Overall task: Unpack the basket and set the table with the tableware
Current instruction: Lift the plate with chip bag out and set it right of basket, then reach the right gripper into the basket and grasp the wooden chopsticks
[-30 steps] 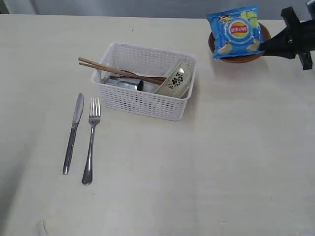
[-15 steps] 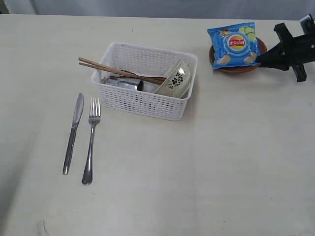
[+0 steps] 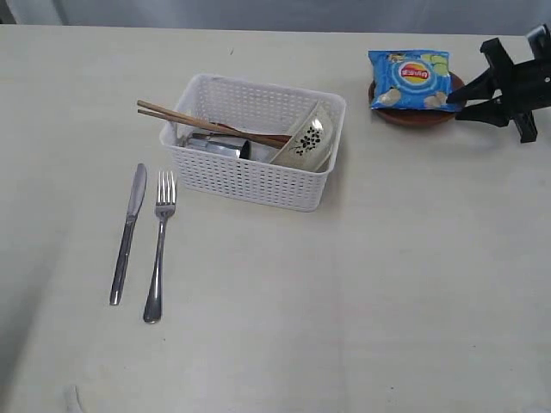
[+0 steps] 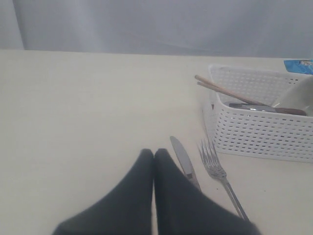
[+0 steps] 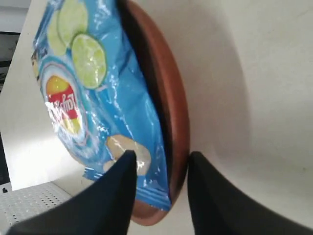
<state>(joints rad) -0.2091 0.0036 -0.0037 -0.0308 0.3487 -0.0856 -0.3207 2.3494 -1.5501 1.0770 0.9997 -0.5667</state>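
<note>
The white basket point(image 3: 250, 176) stands mid-table and holds brown chopsticks point(image 3: 198, 120), a cream bowl point(image 3: 308, 138) with black marks and a steel cup point(image 3: 215, 146). A knife point(image 3: 127, 232) and a fork point(image 3: 159, 245) lie side by side to its left. At the far right a dark-brown plate point(image 3: 413, 116) rests flat on the table point(image 3: 344, 301) with a blue chip bag point(image 3: 411, 79) on it. My right gripper point(image 3: 465, 103) is open, its jaws on either side of the plate's rim point(image 5: 171, 98) and the bag's edge point(image 5: 93, 93). My left gripper point(image 4: 154, 152) is shut and empty, well above the table.
The table's far edge runs just behind the plate and the basket. In the left wrist view the fork point(image 4: 215, 166) lies between the knife and the basket's lattice wall point(image 4: 259, 132).
The plate with the chip bag has come down from a tilt to lie flat on the table, and my right gripper's jaws have opened off its rim.
</note>
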